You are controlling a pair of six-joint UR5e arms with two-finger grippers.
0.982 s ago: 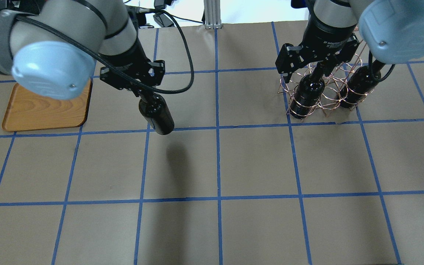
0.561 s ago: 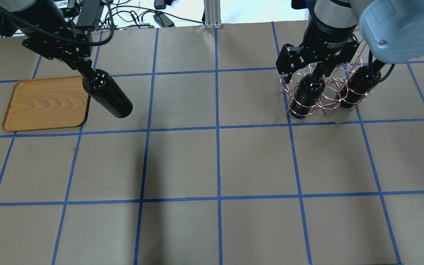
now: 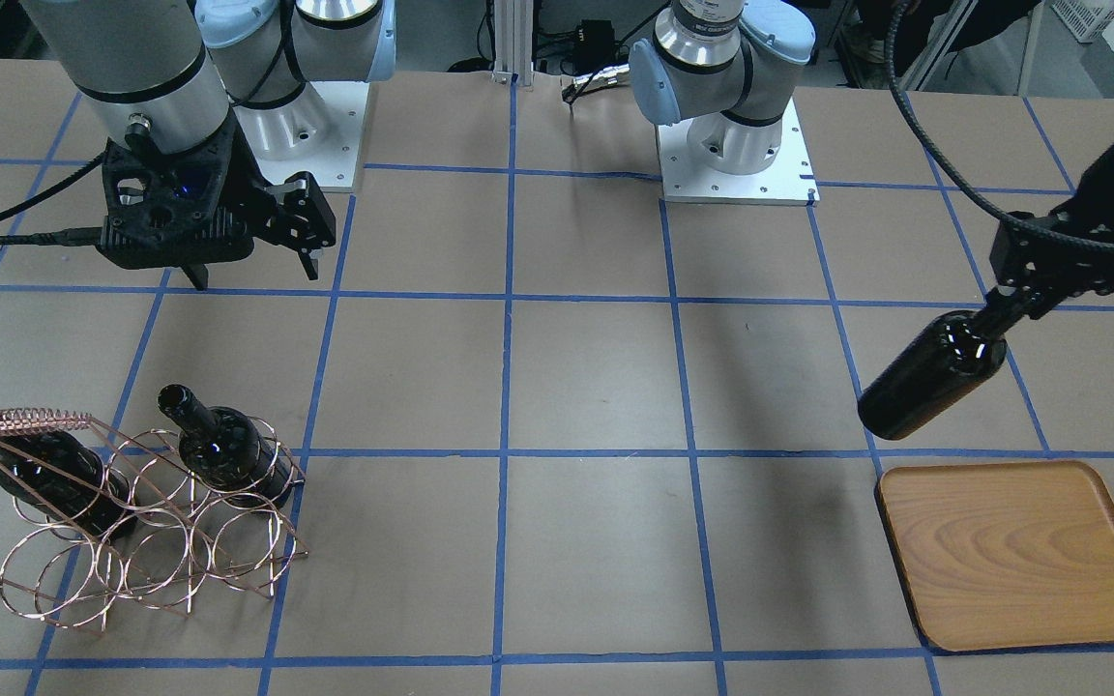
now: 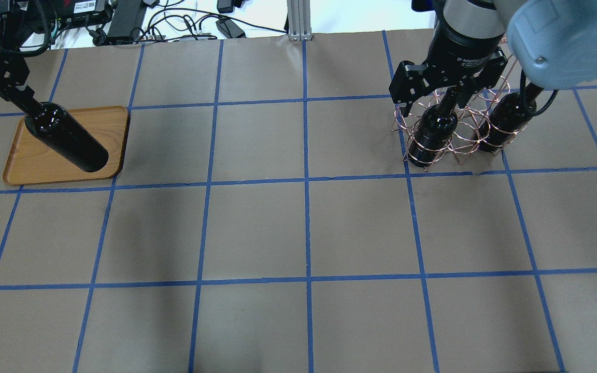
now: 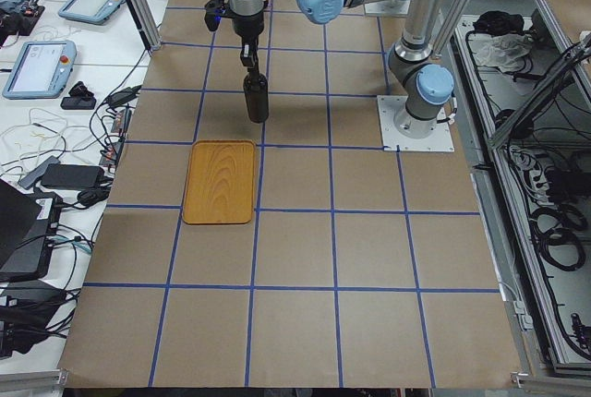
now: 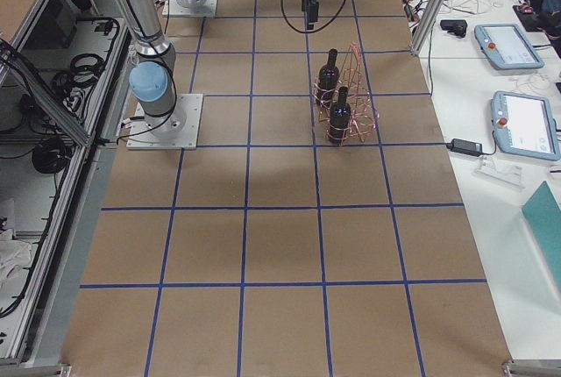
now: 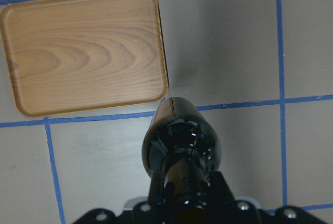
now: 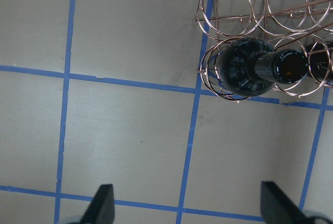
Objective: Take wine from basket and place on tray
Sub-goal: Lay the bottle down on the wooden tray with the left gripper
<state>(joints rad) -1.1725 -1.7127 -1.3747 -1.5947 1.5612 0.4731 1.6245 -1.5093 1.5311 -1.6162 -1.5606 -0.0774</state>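
1. Neck uppermost, the wine hangs in the air, clear of the table. Its long axis is about upright: the neck is straight above the base.
2. Seen from the left wrist, its base overlaps one corner of the tray. The front-facing view shows it raised on the robot's side of the tray, touching nothing beneath it.
3. The left gripper is clamped round the bottle's neck. The left arm reaches far out to the robot's left, gripper pointing down so the bottle hangs about straight.
4. The tray lies flat near the table's left end.
5. The basket stands well apart on the robot's right. Two more bottles stand upright in its rings, necks pointing up.
6. The right gripper hovers on the robot's side of the basket, pointing down, fingers spread wide and holding nothing.
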